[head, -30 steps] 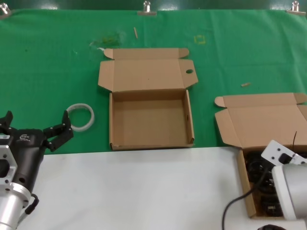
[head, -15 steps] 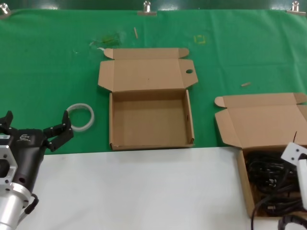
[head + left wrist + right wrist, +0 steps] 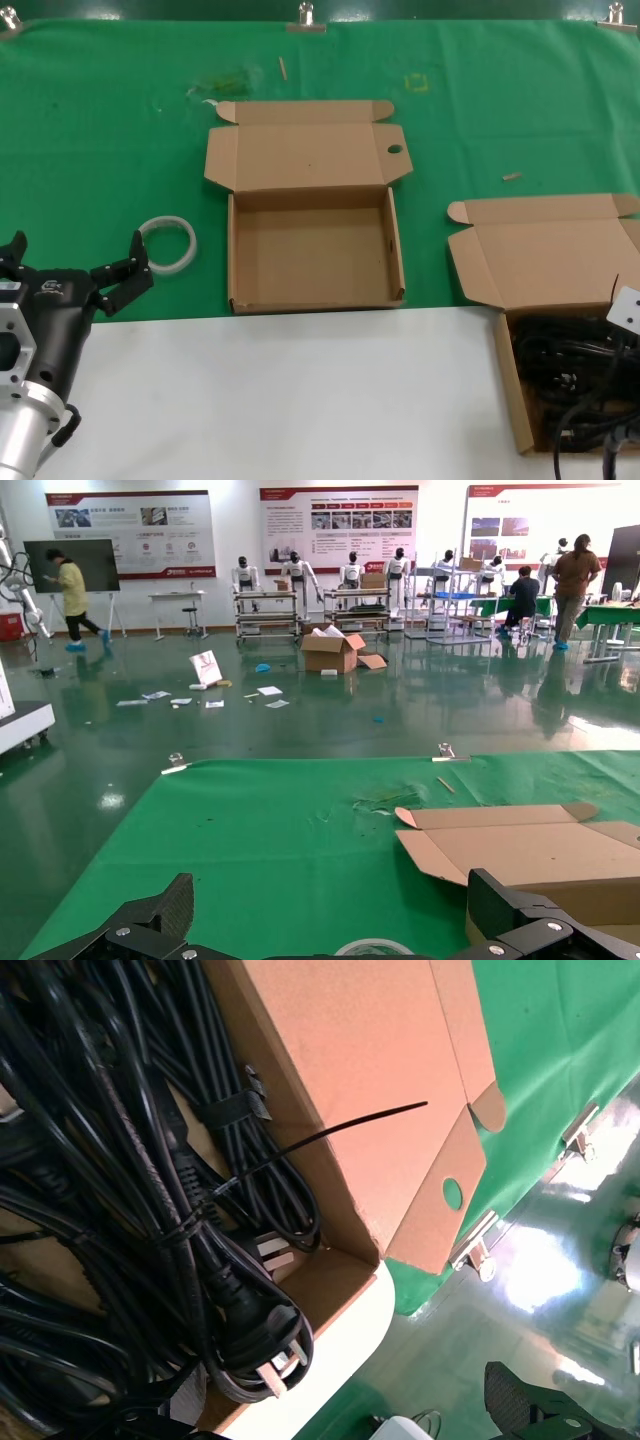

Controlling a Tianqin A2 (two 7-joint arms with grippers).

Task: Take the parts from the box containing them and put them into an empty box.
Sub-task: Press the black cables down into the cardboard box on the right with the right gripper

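While the left gripper [image 3: 75, 268] is idling with fingers spread, the right gripper, fingers open, is hanging over the parts [image 3: 565, 375] for pickup.

You've got open green cloth [image 3: 100, 150] to the left and right of the empty box [image 3: 312, 262], and its raised lid [image 3: 305, 155] blocks only the far side. The white ring [image 3: 167, 243] lies just beside your left gripper [image 3: 75, 272], between it and that box. On the right, the cables [image 3: 560, 375] crowd the full box [image 3: 512, 385], its lid [image 3: 545, 250] standing behind.
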